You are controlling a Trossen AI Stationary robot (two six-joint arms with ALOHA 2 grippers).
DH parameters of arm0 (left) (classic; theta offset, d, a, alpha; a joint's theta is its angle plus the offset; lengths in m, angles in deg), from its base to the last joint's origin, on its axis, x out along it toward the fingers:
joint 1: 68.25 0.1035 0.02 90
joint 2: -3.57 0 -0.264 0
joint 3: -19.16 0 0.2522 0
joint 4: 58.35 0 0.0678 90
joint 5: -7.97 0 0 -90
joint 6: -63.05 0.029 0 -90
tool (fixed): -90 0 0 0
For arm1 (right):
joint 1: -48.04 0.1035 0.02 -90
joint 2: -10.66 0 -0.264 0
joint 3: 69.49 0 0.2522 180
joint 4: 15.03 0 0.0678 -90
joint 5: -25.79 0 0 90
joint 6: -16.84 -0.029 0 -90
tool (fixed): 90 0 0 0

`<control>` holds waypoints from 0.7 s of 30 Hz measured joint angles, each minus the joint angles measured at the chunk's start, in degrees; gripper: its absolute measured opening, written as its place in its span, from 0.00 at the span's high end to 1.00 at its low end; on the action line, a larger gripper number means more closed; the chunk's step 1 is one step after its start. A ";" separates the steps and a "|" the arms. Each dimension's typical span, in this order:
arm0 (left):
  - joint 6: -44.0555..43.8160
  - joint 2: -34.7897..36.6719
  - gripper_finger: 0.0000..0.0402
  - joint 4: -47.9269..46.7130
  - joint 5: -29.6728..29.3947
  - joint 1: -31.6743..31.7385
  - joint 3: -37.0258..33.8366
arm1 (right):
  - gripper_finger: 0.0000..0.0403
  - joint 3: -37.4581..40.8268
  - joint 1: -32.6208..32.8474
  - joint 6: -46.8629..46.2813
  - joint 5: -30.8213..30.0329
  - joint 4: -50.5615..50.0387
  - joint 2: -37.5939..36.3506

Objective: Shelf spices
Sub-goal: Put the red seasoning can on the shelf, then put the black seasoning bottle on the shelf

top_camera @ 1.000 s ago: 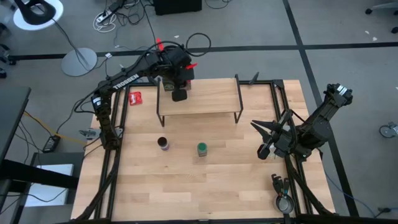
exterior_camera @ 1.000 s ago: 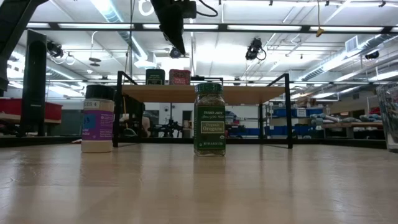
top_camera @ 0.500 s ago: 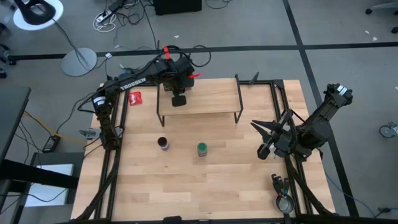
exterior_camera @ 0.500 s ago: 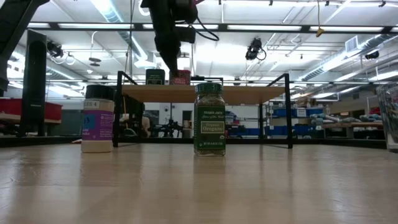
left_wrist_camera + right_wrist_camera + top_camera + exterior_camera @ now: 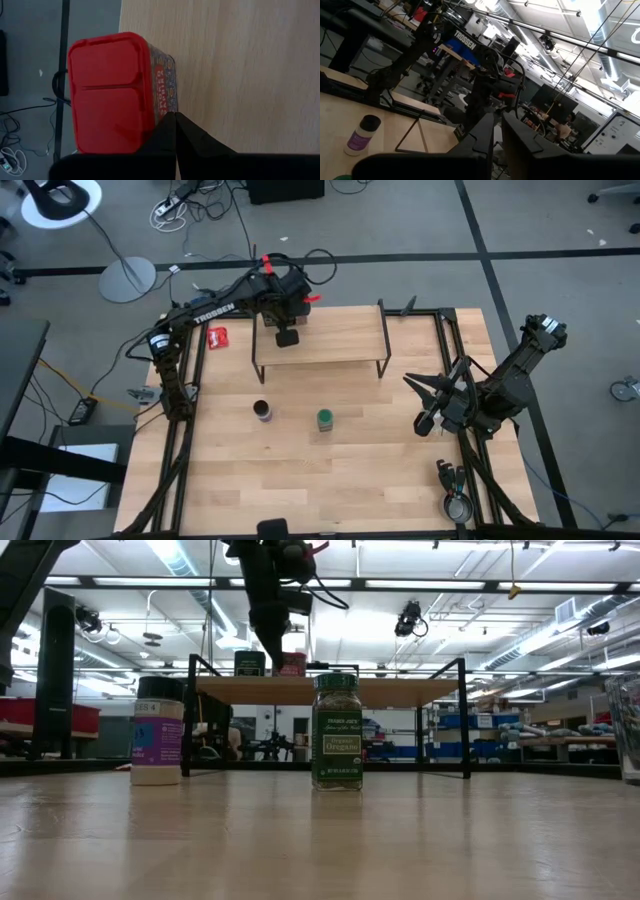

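Left tool [image 5: 175, 117] lower, beside red-lidded square tin [image 5: 107, 92]

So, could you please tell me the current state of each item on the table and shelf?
Red square tin: upright on light wood shelf, lid closed.
Dark olive square tin: upright on shelf.
Green jar: upright on table, capped.
Black-capped white jar: upright on table.
Left end effector: shut, beside red tin.
Right end effector: idle at table's right.

Red tin [image 5: 107, 92]: glossy plastic-looking lid, printed side. Shelf [image 5: 330, 340]: pale matt wood plank, thin black metal legs.
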 joint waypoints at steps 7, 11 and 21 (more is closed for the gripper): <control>-0.02 0.01 1.00 -0.11 -1.11 0.68 0.00 | 0.90 0.00 0.01 0.00 0.00 0.00 0.00; -0.02 0.02 1.00 -0.34 -1.12 0.77 0.00 | 0.90 0.00 0.02 0.00 0.00 0.00 0.00; -0.46 0.02 1.00 -1.01 0.52 0.44 0.00 | 0.90 0.00 0.02 0.00 0.00 0.00 0.00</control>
